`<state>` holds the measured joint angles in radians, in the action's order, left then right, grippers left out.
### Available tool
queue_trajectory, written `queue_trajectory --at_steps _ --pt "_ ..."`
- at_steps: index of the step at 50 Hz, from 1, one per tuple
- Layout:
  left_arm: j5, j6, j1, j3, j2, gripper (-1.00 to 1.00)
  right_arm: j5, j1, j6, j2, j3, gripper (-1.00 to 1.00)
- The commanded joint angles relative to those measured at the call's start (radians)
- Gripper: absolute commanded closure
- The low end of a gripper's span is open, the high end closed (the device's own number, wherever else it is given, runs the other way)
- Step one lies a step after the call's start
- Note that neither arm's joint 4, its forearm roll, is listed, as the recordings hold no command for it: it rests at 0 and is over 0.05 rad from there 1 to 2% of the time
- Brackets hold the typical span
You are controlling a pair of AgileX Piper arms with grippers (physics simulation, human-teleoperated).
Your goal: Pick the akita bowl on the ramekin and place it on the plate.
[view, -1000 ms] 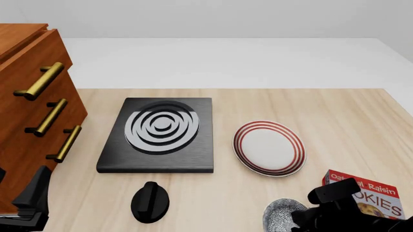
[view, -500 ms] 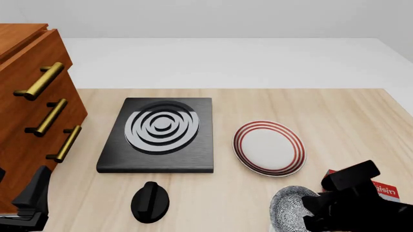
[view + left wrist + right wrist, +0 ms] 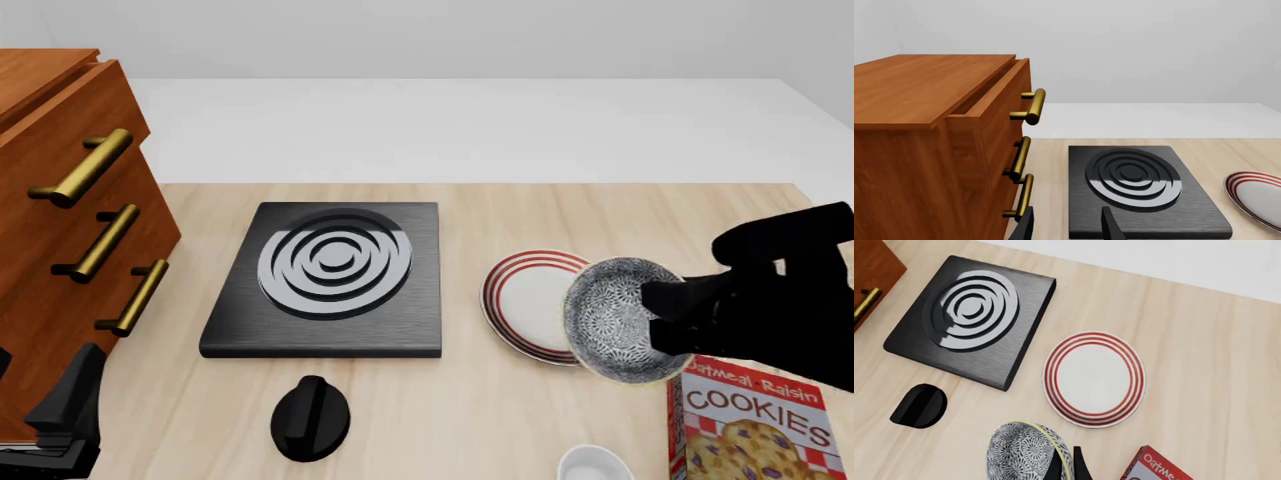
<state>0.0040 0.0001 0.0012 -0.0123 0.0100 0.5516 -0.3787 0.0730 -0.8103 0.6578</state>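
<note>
Far left of the right claw (image 3: 657,318), the wooden cabinet (image 3: 67,230) is cut off by the frame edge in the front view; three brass handles (image 3: 83,167) show, and the top drawer sits slightly open in the left wrist view.

Table (image 3: 534,210) runs under everything; its near edge is out of frame.

Left of the claw: black slab with white rings (image 3: 330,278), fully visible.

Directly left of and below the claw: plate (image 3: 531,300), red rings. Its right part is hidden behind the bowl in the front view; the whole plate is clear in the right wrist view.

Below the claw on the near side: cookie box (image 3: 747,420), cut off at the frame bottom.

Bowl (image 3: 617,318) is clamped in the right claw by its rim, lifted off the table, tilted so its speckled inside faces the camera, overlapping the plate's right edge in the front view. Contact point is hidden by the black arm; right wrist view shows the fingers (image 3: 1077,467) straddling the rim.

Black knob (image 3: 310,416) is on the table, well left and nearer.

Ramekin (image 3: 594,465) is near-left below the claw, empty, clipped at the frame bottom.

Left claw (image 3: 1067,227): only the fingertips show, parted, nothing between them.
</note>
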Motion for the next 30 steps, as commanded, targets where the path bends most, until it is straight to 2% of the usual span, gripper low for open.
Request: queue_trajectory --at_steps 1,8,12,16,18,19,30 --pt "-0.007 0.000 0.000 0.003 0.004 -1.00 -0.110 0.038 0.057 -0.080 0.082 1.00" --pt "-0.010 0.000 0.000 0.005 0.005 -1.00 -0.183 0.069 0.073 -0.144 0.082 1.00" --pt "-0.012 0.000 0.000 0.005 0.006 -1.00 -0.248 0.086 0.117 -0.186 0.076 1.00" --pt "-0.007 0.000 0.000 0.003 0.005 -1.00 -0.298 0.087 0.137 -0.226 0.076 1.00" --pt "-0.014 0.000 0.000 0.006 0.007 -1.00 -0.336 0.085 0.180 -0.254 0.059 1.00" --pt "-0.010 0.000 0.000 0.004 0.006 -1.00 -0.351 0.086 0.174 -0.265 0.055 1.00" --pt "-0.013 0.000 0.000 0.004 0.009 -1.00 -0.522 0.112 0.319 -0.412 0.012 1.00"
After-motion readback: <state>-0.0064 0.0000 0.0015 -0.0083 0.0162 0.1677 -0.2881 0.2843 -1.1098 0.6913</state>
